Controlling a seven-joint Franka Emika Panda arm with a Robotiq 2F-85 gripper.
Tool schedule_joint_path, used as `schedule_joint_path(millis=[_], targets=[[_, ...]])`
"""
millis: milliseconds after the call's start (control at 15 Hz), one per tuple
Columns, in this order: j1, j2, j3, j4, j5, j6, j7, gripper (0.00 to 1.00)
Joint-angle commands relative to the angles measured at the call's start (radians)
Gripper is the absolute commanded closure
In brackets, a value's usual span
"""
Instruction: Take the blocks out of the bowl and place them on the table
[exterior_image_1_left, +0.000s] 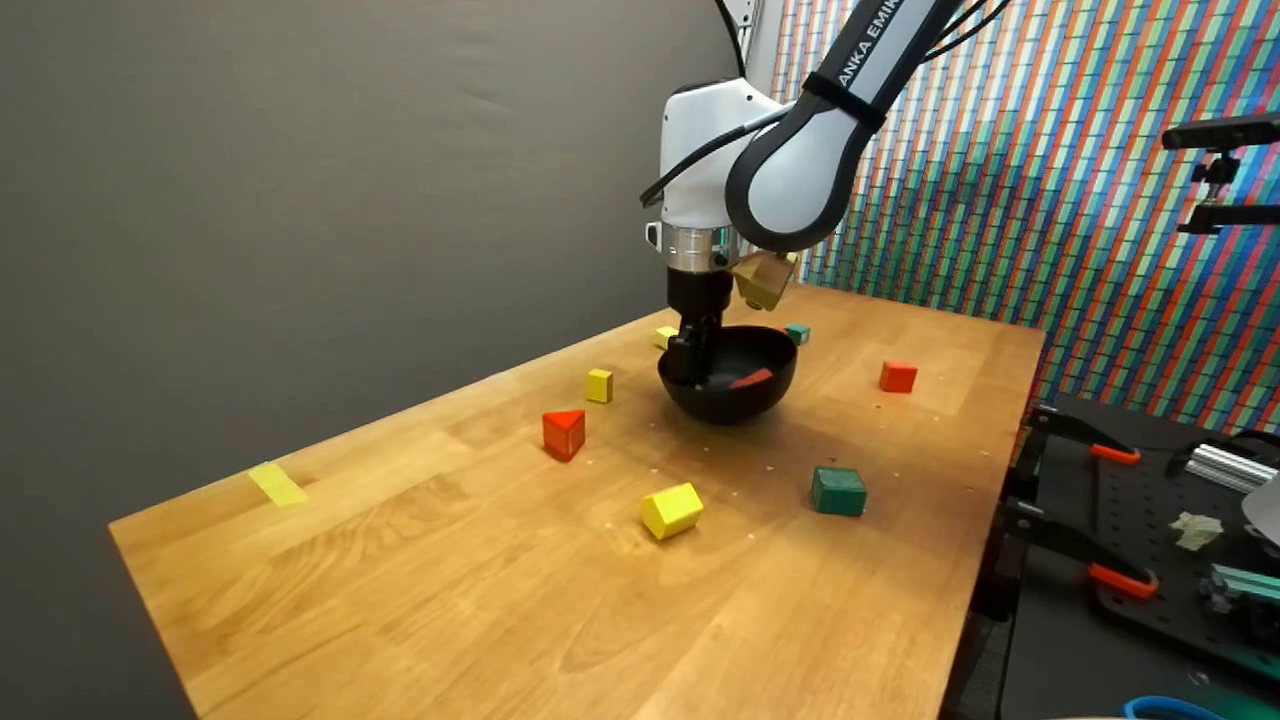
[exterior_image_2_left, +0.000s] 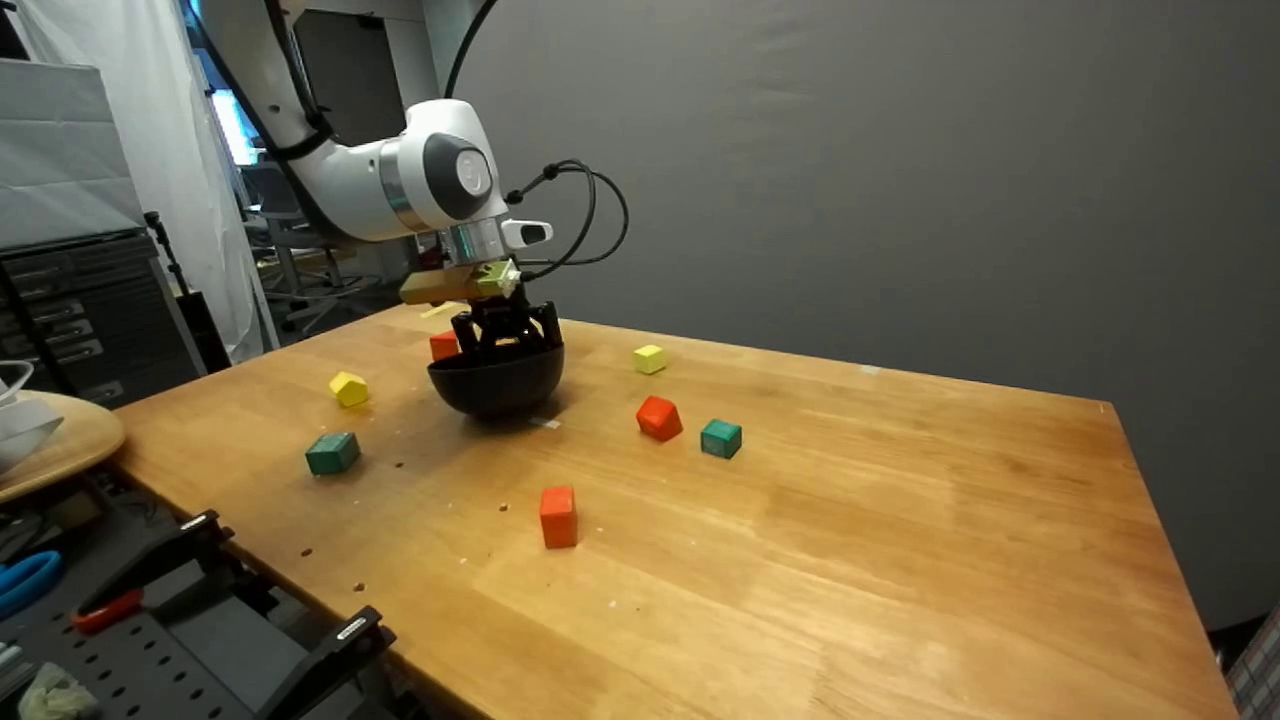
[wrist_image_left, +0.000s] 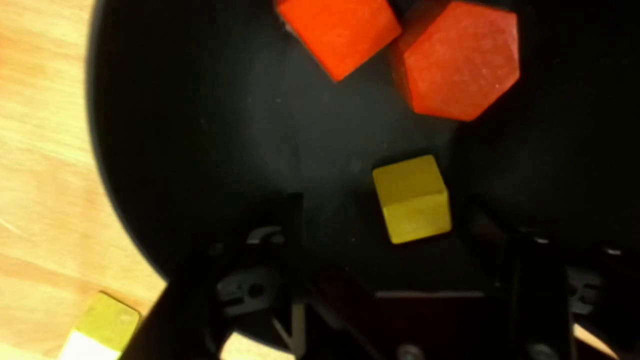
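The black bowl (exterior_image_1_left: 725, 400) stands on the wood-grain table (exterior_image_1_left: 420, 600). Inside it, the wrist view shows a yellow block (wrist_image_left: 412, 200) and two red blocks: one (wrist_image_left: 340, 35) close to the top edge, another (wrist_image_left: 462, 62) just to its right. My gripper (wrist_image_left: 400, 222) reaches down into the bowl, jaws open. The yellow block sits between the dark fingers, nearer the right one, with a gap showing on its left; contact on the right is too dark to make out. In both exterior views the bowl wall hides the fingertips (exterior_image_2_left: 505, 345).
Around the bowl on the table lie several blocks, among them a yellow one (exterior_image_1_left: 672, 510), a green one (exterior_image_1_left: 838, 490), a red triangular one (exterior_image_1_left: 564, 434) and a red one (exterior_image_2_left: 558, 517). A flat pale-yellow scrap (exterior_image_1_left: 278, 484) is near the table's corner. Black clamps (exterior_image_2_left: 330, 660) sit beside the table edge.
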Motion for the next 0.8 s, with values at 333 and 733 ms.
schedule_joint_path(millis=[333,733], targets=[[-0.001,-0.029,-0.013,-0.040,0.024,0.035,-0.004,0.89],[0.139,-0.289,-0.162,-0.259,-0.180,0.034,0.199,0.85]])
